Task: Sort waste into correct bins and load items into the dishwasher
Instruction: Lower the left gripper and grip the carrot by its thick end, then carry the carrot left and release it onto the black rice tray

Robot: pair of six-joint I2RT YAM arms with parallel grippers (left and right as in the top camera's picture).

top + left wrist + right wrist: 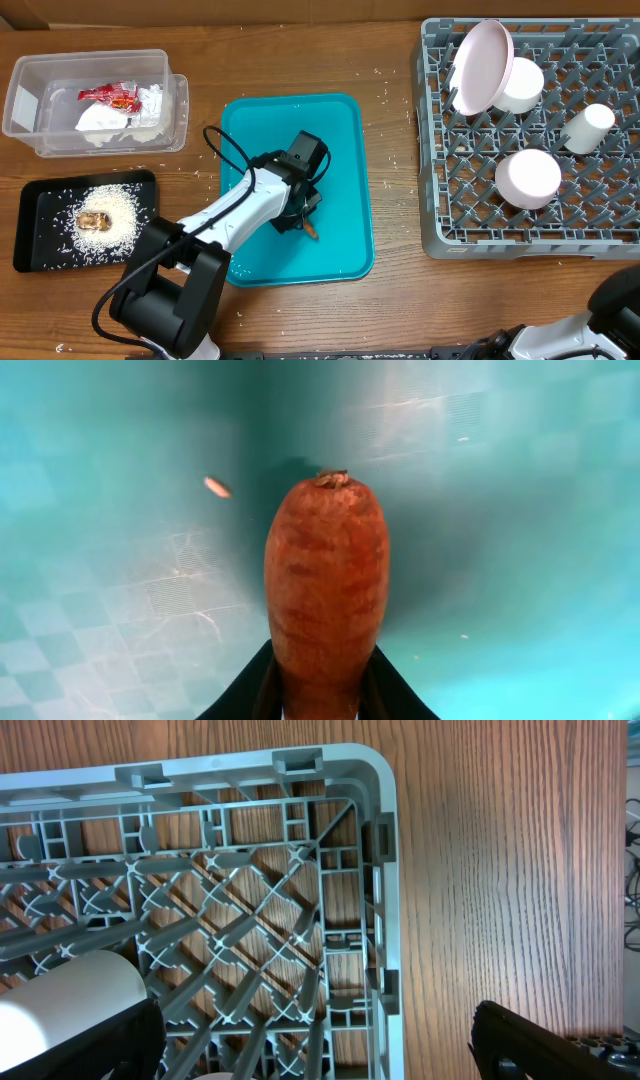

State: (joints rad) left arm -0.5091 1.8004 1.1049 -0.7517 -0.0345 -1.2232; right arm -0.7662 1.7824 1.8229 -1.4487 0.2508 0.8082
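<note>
Pinching at left: the left gripper (300, 216) stood over the teal tray (340, 130), its jaws drawn in narrow on the small orange carrot stick (325, 590).
Left contact: in the left wrist view the dark fingers (243, 698) lay against both sides of the stick's near end, and its stub end pointed away over the tray floor.
Carrot place: low over the middle of the teal tray, at the gripper's tip (313, 232); whether it touched the floor could not be told.
Crumb: a small orange speck (217, 487) lay on the tray beside the stick.
Right jaws: the right gripper (320, 1065) stood wide open, with nothing between its fingers (550, 1040).
Right place: it hung above a corner of the grey dish rack (385, 840), with a white dish (60, 995) in the rack just beside one finger.
Rack load: a large plate (480, 65) leaned on edge, two round white dishes (528, 178) sat among the pegs, and a white cup (587, 128) lay tilted.
Clear tub (25, 100): it held the crumpled napkin (110, 125) and the red-and-white wrapper (112, 95).
Black tray (40, 200): it held the rice grains (115, 232) with the brown food bit (95, 217) on top.
</note>
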